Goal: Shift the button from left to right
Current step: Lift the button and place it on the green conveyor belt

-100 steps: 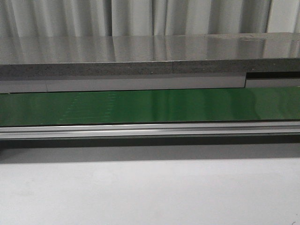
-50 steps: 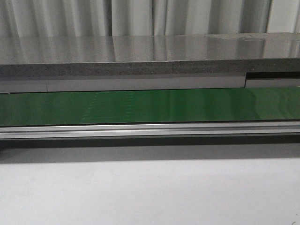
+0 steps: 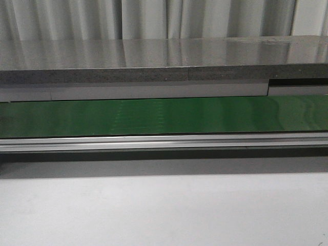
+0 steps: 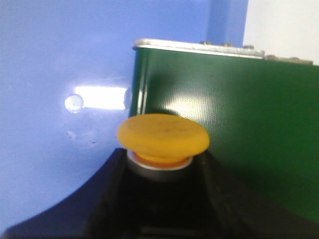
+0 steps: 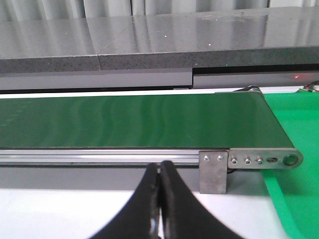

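In the left wrist view the button (image 4: 162, 135) shows its round yellow-orange cap and a silver collar, with its black body held between my left gripper's black fingers (image 4: 112, 194). My left gripper (image 4: 162, 174) is shut on it, over the end of the green conveyor belt (image 4: 239, 144) and beside a blue surface (image 4: 65, 64). My right gripper (image 5: 160, 172) is shut and empty, in front of the belt's aluminium rail (image 5: 99, 156). Neither gripper nor the button shows in the front view.
The green belt (image 3: 164, 116) runs across the front view behind an aluminium rail (image 3: 164, 142), with a grey counter (image 3: 154, 64) beyond and white tabletop (image 3: 164, 210) in front. In the right wrist view a green mat (image 5: 294, 129) lies past the belt's end bracket (image 5: 213, 172).
A faint rippled patch on the belt in the front view has shifted to the right. My left gripper has risen and moved sideways with the button.
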### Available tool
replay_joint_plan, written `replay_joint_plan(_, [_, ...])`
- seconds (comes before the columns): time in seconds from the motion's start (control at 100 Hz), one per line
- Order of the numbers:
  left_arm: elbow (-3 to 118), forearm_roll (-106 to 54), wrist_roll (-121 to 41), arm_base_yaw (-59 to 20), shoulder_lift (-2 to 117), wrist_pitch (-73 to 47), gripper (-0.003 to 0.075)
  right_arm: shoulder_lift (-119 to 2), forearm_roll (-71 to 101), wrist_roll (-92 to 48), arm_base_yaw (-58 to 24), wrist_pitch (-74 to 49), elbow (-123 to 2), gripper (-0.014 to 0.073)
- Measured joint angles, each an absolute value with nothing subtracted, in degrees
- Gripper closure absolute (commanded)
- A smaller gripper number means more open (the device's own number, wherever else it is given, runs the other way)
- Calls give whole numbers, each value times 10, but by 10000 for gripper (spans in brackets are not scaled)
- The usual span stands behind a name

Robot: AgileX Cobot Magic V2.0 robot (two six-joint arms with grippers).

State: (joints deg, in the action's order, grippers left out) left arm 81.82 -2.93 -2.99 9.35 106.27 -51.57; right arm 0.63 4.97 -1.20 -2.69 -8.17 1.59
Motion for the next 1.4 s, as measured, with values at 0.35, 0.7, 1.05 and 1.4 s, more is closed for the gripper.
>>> replay_joint_plan(0.35, [818, -29, -41, 84, 1072, -530, 563, 6, 50, -12, -27, -82, 16, 660])
replay_joint_plan(0.7, [818, -30, -44, 84, 1072, -541, 30, 6, 50, -12, -27, -82, 16, 660])
replay_joint_plan(1.05, [817, -37, -55, 59, 1031, -535, 68, 6, 50, -12, -27, -82, 16, 660])
replay_joint_plan(1.4, [811, -39, -68, 13, 886, -480, 68, 6, 50, -12, -27, -82, 16, 660])
